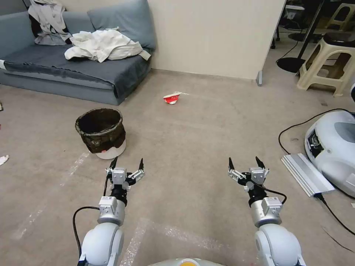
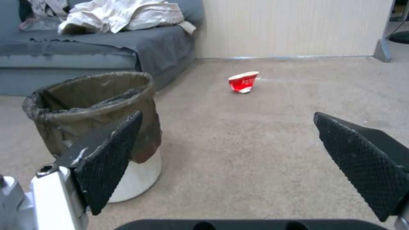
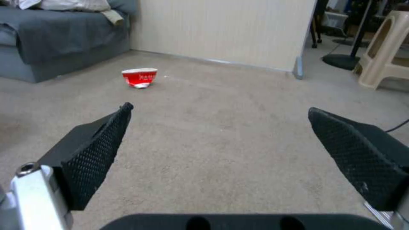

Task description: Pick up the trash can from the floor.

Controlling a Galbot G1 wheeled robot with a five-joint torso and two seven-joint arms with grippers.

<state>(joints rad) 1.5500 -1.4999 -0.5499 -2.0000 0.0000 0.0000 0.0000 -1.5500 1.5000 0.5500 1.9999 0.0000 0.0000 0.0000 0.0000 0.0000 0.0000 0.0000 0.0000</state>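
Two claws hover wide open, empty. Bin (image 1: 100, 132) stands upright on floor (image 1: 192, 147), just ahead-left of left claw (image 1: 126, 162). Shift left claw left, straddle the rim w/ one finger inside, grip wall + bag. Right claw (image 1: 244, 162) idles.

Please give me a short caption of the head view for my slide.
Both open grippers, left gripper and right gripper, hover above the floor; the trash can stands ahead-left.
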